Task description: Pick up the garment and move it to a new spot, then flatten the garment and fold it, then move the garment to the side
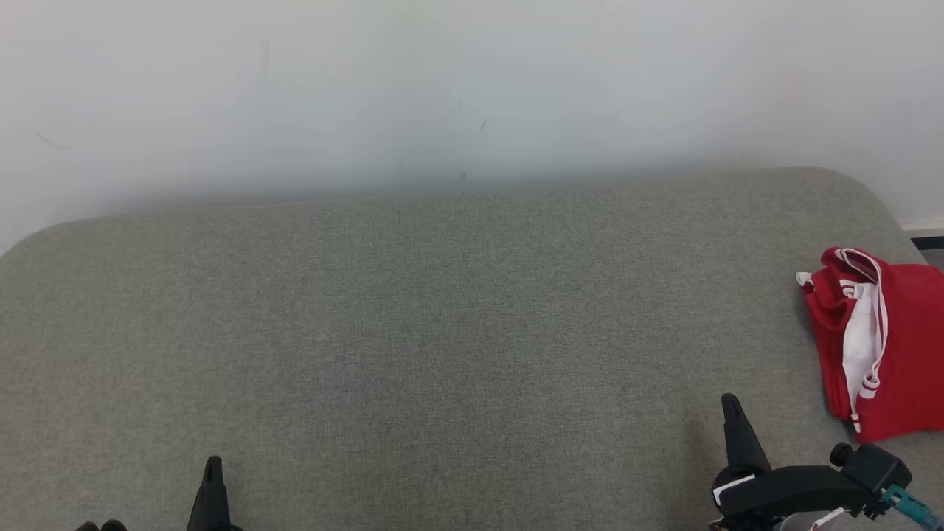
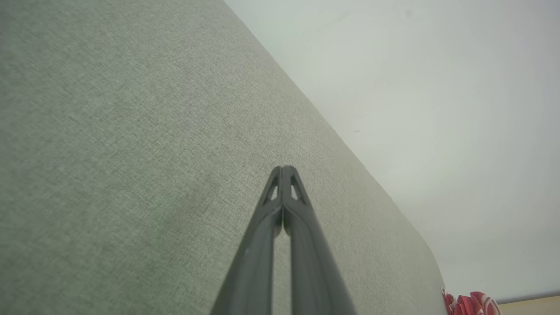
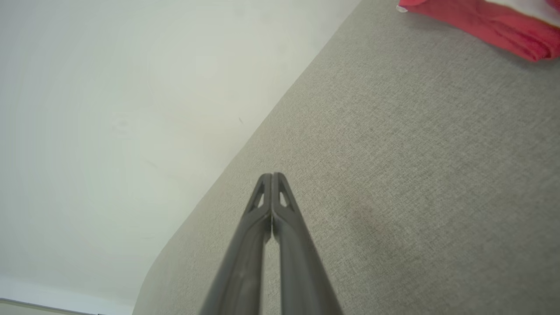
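Though clipped by the side of the head view, plainly a folded red garment [image 1: 896, 346] with white trim, lying at the right edge of the grey cushion [image 1: 442, 332], a little short of its rounded far right corner. Stacked in several flat layers, fold edges turned toward the cushion's middle, a band of white cloth and striped trim showing between the red. Flat on the fabric, clear of both grippers.

Near the cushion's near edge, toward the right: right gripper [image 1: 730, 403], fingers pressed together tip to tip, empty, pointing toward the far edge. Close to the garment's near left corner, yet apart from it. Confirmed in the right wrist view: two dark fingers meeting at the tips over bare grey weave, red cloth off at the upper right.

At the near edge, left of middle: left gripper [image 1: 213, 463], likewise closed up tight, holding nothing, well apart from the garment. Same in the left wrist view, tips joined above the cushion.

Beyond the far edge: plain white wall [image 1: 442, 88].
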Robot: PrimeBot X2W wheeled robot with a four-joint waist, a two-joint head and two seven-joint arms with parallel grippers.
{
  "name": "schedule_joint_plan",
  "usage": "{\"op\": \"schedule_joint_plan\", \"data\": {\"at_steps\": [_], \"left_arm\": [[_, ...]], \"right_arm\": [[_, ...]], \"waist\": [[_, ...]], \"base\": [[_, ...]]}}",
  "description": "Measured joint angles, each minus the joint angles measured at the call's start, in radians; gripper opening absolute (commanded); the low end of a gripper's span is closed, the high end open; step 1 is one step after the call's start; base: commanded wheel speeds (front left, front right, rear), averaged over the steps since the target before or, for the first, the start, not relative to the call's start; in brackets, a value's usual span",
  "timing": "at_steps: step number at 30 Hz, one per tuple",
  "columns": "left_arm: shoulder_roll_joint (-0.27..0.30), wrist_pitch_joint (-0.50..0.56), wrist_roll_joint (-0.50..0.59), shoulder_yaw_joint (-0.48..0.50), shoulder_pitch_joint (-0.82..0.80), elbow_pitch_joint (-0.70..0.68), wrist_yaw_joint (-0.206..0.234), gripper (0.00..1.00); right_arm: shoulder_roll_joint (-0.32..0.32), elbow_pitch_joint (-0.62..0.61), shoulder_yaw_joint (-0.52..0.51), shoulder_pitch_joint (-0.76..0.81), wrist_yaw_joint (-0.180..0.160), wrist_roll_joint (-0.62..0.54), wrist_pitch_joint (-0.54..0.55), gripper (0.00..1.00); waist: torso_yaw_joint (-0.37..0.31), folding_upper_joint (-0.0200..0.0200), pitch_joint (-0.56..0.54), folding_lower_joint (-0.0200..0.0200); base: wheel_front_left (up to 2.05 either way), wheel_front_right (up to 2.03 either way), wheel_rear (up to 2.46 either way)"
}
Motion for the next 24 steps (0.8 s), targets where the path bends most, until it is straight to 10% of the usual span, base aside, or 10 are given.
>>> {"op": "schedule_joint_plan", "data": {"at_steps": [24], "left_arm": [[0.001, 0.064, -0.256, 0.014, -0.031, -0.013, -0.014, 0.0]], "right_arm": [[0.0, -0.038, -0.021, 0.0, 0.0, 0.267, 0.064, 0.0]], "waist": [[0.008, 0.0, 0.001, 0.0]], "base": [[0.0, 0.0, 0.0]]}}
